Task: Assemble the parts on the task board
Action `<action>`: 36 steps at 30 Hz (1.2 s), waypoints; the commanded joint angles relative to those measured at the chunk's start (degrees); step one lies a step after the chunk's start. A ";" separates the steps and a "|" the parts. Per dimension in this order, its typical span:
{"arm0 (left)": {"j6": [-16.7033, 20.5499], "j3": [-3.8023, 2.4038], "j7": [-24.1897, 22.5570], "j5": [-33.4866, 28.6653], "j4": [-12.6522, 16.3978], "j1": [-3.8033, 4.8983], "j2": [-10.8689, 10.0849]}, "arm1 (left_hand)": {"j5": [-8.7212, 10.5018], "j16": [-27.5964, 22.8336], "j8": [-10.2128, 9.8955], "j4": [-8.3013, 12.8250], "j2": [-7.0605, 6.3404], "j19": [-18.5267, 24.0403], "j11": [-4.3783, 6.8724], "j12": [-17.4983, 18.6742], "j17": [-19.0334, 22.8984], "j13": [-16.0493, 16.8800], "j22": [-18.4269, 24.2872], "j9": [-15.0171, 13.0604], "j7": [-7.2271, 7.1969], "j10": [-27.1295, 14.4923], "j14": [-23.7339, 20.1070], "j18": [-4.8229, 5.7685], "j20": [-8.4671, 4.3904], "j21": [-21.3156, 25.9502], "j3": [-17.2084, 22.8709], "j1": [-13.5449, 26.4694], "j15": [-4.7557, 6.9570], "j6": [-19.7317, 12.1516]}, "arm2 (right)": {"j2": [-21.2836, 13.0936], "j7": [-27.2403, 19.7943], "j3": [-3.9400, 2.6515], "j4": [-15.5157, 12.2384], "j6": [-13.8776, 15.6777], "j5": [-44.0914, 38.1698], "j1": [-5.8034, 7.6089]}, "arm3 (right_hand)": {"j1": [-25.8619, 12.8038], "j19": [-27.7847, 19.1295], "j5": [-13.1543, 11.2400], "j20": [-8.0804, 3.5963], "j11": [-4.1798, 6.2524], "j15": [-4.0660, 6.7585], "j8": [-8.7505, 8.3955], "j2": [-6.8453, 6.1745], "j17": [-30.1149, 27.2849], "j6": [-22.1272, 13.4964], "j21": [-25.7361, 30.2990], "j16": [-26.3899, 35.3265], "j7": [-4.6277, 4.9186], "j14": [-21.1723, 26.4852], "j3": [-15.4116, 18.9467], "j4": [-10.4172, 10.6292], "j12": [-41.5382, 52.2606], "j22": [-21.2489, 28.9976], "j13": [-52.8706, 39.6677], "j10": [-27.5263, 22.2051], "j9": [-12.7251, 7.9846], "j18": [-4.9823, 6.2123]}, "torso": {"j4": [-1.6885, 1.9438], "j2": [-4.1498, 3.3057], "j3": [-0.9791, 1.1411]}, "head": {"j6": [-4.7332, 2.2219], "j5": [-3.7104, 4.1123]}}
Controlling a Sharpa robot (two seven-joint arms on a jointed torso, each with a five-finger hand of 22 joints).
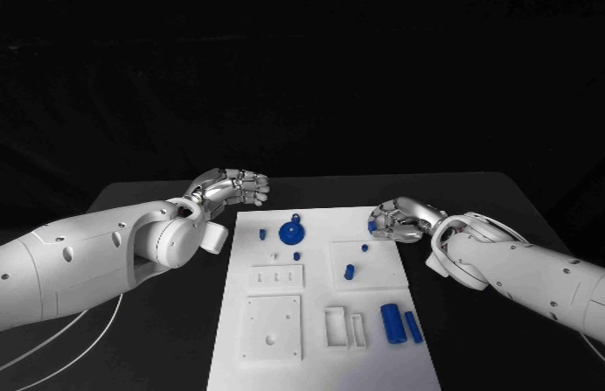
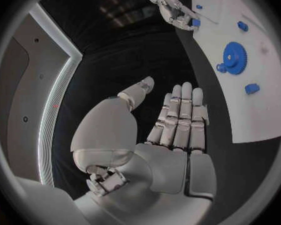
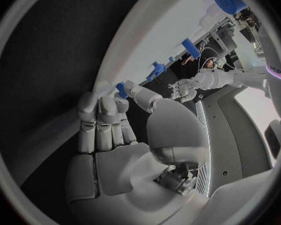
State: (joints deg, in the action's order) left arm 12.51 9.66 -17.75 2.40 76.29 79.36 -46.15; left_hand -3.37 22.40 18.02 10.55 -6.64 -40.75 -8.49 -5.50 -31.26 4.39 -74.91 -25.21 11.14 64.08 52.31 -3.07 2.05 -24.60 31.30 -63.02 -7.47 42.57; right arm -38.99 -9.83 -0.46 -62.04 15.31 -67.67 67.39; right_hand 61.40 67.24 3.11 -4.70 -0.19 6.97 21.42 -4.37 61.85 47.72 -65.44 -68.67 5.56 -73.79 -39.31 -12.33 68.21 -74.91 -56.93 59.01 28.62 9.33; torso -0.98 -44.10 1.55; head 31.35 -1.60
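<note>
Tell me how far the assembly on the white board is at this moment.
Early stage, it seems. Done: a blue gear already sits on the task board, with small blue pegs beside it. In hand: the right hand pinches a small blue part at the board's far right edge. The left hand holds nothing, off the board's far left corner. Left: two blue cylinders still lie loose on the near right area.

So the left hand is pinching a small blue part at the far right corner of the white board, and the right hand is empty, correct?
Not quite: the hands are swapped. The head view shows the right hand pinching the small blue part at the far right corner of the white board, and the right wrist view shows the pinch too. The left hand is the empty one, beside the board's far left corner.
</note>
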 commanded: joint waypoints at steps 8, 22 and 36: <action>-0.61 -0.04 -0.34 0.22 0.15 0.03 -0.01 | -0.08 -0.17 0.03 0.36 0.14 0.11 -0.14 0.07 -0.08 -0.10 -1.11 0.09 0.42 0.14 0.13 -0.90 -0.21 -0.07 -0.14 0.25 -0.12 0.26 | 0.19 1.25 0.03 0.06 -0.18 -1.29 -0.09 | -0.62 0.08 -0.30 -0.29 1.65 0.62 0.41 0.07 0.08 11.72 -0.34 0.31 -0.75 0.05 -0.37 0.01 0.01 -0.82 -0.08 -1.47 0.59 5.67 | -0.01 -0.02 0.02 | 0.02 -0.03; -0.57 -0.04 -0.30 0.23 0.10 0.03 0.02 | -0.08 -0.19 0.01 0.37 0.11 0.11 -0.15 0.09 -0.10 -0.11 -1.11 0.11 0.44 0.12 0.13 -0.89 -0.21 -0.07 -0.16 0.26 -0.13 0.22 | 0.35 1.25 0.09 0.13 0.72 -1.30 -0.13 | -3.40 -0.09 1.39 -0.52 0.76 -0.19 -1.48 -2.60 0.11 8.94 -0.29 0.43 0.19 0.12 6.31 -3.80 -0.31 -0.80 -0.19 -1.94 0.90 5.67 | -0.04 -0.03 0.05 | 0.03 -0.01; -0.71 -0.04 -0.17 0.23 0.07 0.03 0.04 | -0.08 -0.21 -0.03 0.37 0.11 0.12 -0.16 0.11 -0.11 -0.12 -1.10 0.13 0.47 0.11 0.12 -0.89 -0.21 -0.06 -0.15 0.27 -0.13 0.17 | 0.48 1.14 0.12 0.15 0.74 -1.29 -0.13 | -2.42 -0.14 0.47 -0.65 0.57 -0.39 -2.20 -2.04 0.11 8.52 -0.03 0.51 0.42 0.15 7.05 -4.01 -0.38 -0.70 -0.21 -1.99 0.70 5.67 | -0.01 -0.04 0.03 | 0.08 -0.09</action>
State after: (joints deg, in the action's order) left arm 12.52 9.66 -17.65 2.48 76.25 79.36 -46.19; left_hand -3.37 22.41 18.02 10.71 -6.64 -40.75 -8.49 -5.50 -31.29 4.35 -74.95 -25.16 11.14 64.08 52.31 -2.98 2.05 -24.60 31.14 -63.03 -7.47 42.57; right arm -38.57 -8.48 -0.36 -61.86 16.14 -68.40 67.32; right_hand 58.55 67.01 3.92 -4.91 -0.22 6.93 19.45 -6.76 61.89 47.82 -65.67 -68.45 5.46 -73.76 -32.41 -16.36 68.21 -74.91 -57.09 58.98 29.40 9.70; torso -1.02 -44.13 1.60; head 31.44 -1.67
